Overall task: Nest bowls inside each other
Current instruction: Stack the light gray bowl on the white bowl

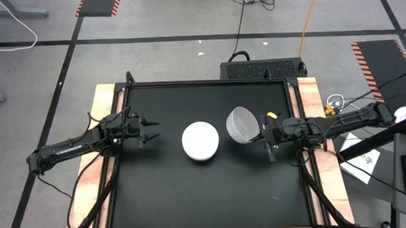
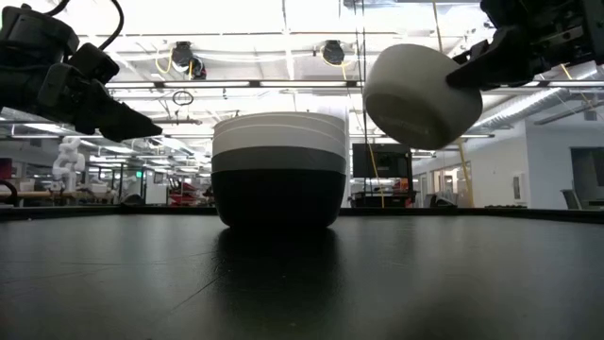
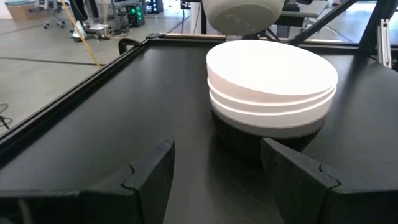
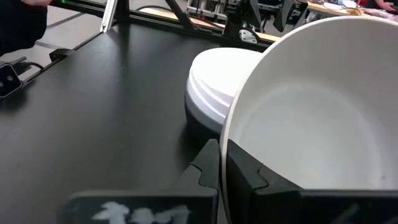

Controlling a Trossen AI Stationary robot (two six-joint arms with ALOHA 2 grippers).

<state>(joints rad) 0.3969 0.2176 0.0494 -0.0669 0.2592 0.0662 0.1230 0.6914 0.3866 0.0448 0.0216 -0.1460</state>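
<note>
- Stack of nested bowls point(image 1: 200, 141) is seen at tabletop centre.
- Last white bowl point(image 1: 242, 125) is held tilted, airborne, by closed right pincer point(image 1: 264, 133), toward right edge; not yet nested.
- Left pincer point(image 1: 148, 129) is parked wide open, empty, near left edge.

From my right wrist, the white bowl point(image 4: 311, 118) I grip by its rim runs off the picture's edge and covers part of the stack of bowls point(image 4: 217, 87) behind it. Its rim sits between my right gripper's point(image 4: 239, 171) fingertips. In the low view that gripper point(image 2: 477, 66) is cut by the frame's corner. From above, the stack point(image 1: 200, 141) shows only its white top; how many bowls sit nested inside, I cannot count.
</note>
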